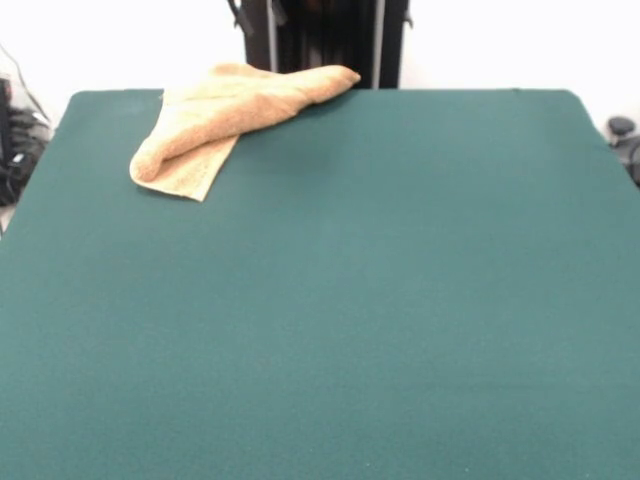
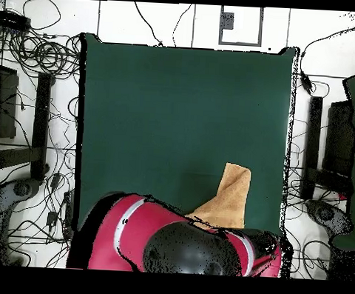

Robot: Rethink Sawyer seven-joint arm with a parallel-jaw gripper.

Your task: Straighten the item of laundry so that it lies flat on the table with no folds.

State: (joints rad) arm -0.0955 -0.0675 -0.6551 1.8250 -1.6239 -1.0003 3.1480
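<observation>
The item of laundry (image 1: 222,112) is an orange-tan terry towel, folded over on itself in a long rumpled bundle. It lies at the far left of the dark green table (image 1: 350,300) in the front view, with one end reaching the far edge. In the overhead view the towel (image 2: 228,196) sits at the table's (image 2: 175,116) lower right, partly covered by the red and black arm (image 2: 179,246). The gripper shows at the top edge of the front view.
The arm's bulk hangs over the table's lower edge in the overhead view. Cables and dark equipment (image 2: 34,116) lie on the floor along both sides of the table. The black pedestal (image 1: 320,40) stands behind the far edge.
</observation>
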